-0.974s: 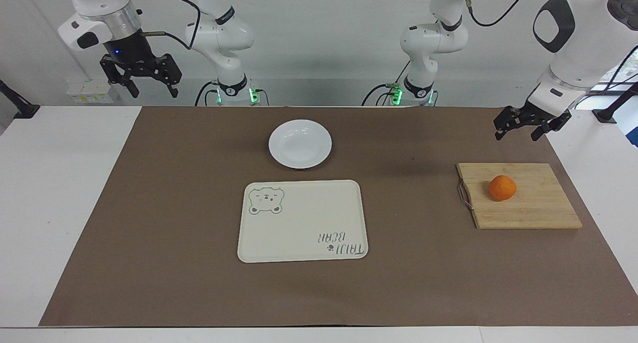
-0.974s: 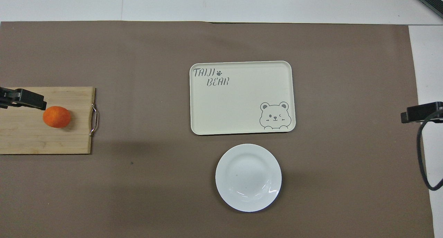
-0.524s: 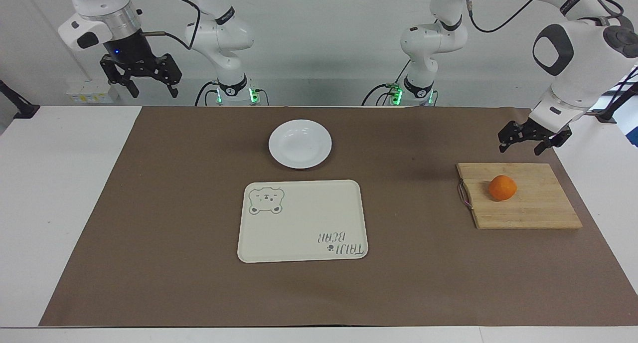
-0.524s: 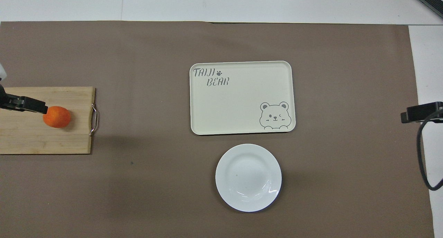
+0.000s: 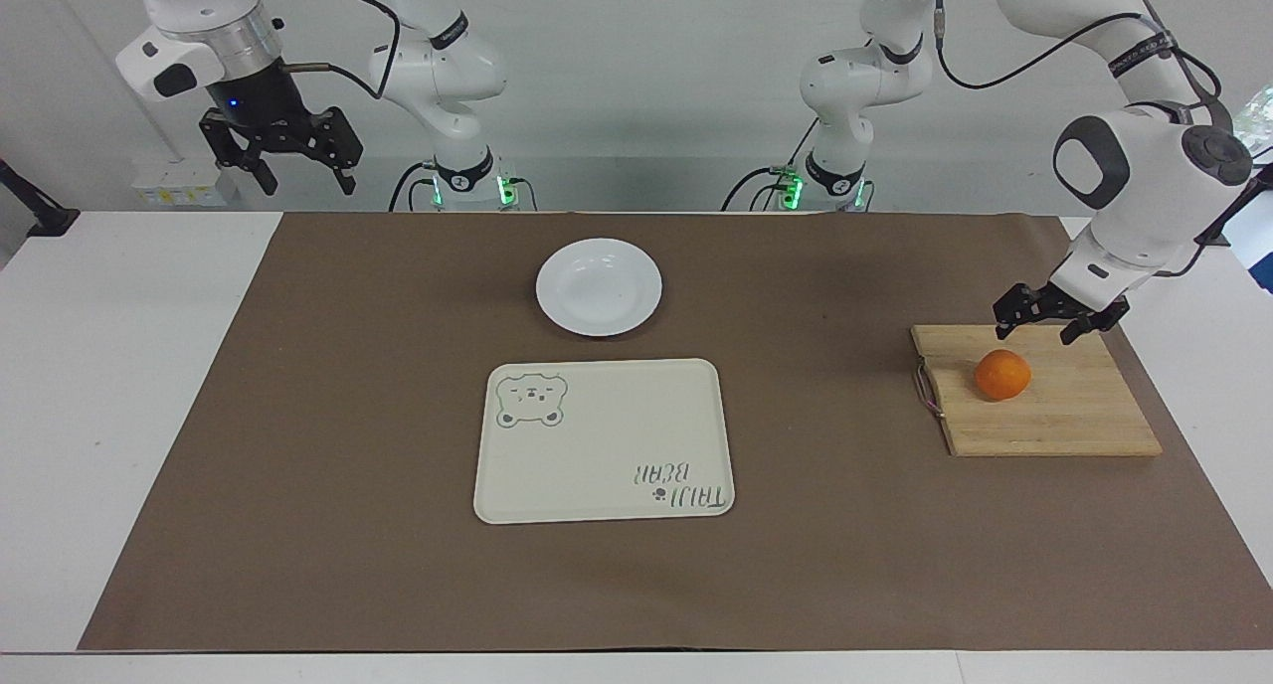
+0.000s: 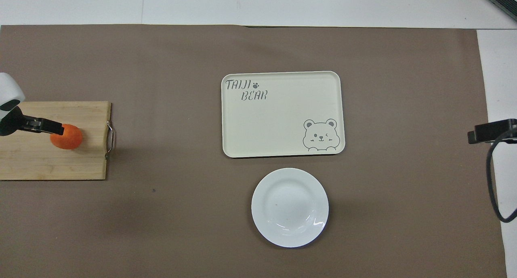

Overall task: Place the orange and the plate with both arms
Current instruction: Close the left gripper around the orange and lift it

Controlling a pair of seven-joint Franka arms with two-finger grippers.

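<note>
Left gripper (image 5: 1036, 327) fingers spread, holding nothing, over cutting board (image 5: 1074, 421) edge just above orange (image 5: 1001, 375); orange sits on board at left arm's end; plate (image 5: 599, 286) mid-table, nearer robots than tray (image 5: 597, 465); right gripper (image 5: 303, 175) waits raised, open, empty

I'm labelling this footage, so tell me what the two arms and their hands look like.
Both arms are glossy white with rounded joints. The left arm has dark grey oval joint caps, a black band and a black cable along it, ending in a black two-finger left hand. The right arm has a silver metal collar, a small blue light, a black cable and a black right hand.
</note>
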